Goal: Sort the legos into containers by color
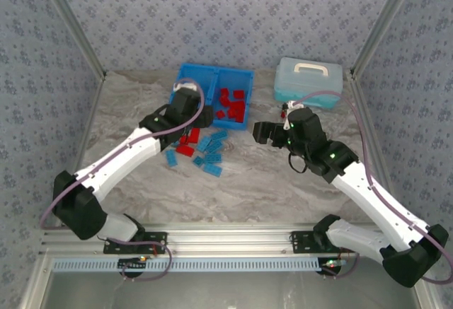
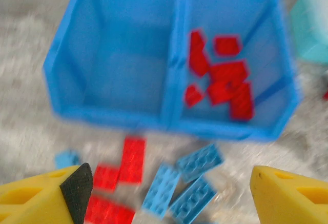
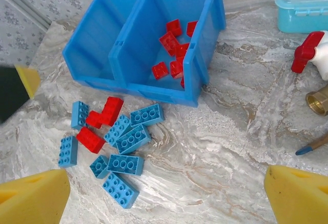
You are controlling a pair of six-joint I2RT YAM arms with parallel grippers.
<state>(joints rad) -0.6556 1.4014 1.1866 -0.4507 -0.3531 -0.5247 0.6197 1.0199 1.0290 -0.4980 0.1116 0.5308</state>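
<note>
— Toward the far edge of the counter [image 1: 283,189], about midway along it, sits the blue bin [image 1: 212,67]. See the red legos [image 3: 171,44] in its right compartment [image 2: 261,24]? The left compartment [image 2: 123,55] has nothing in it.

— So red is partway done and blue not begun?

— That's how I read it. The loose pieces lie on the counter just in front of the bin's near wall. A few red ones [image 3: 105,110] are on the left side of the heap, and the blue ones [image 3: 133,139] are loosely scattered beside them.

— What's the left claw doing?

— The left claw [image 2: 166,188] hangs over that heap, close to the bin's near wall. Its fingers are spread wide with nothing between them. I'd say it's between picks, choosing a piece.

— And the other?

— The right claw [image 3: 166,196] hovers off to the right of the heap, nearer us than the pale blue case [image 1: 308,83] at the far right corner. It's gaping wide too, and empty.

— Next move?

— My guess is that the left one comes down on a single brick. Reds belong in the right compartment, and blues would take the left. Some bricks crowd each other, so the fingers must straddle one alone without shoving its neighbours. The blue brick [image 3: 68,151] lying a little apart at the heap's left side looks easier.
</note>
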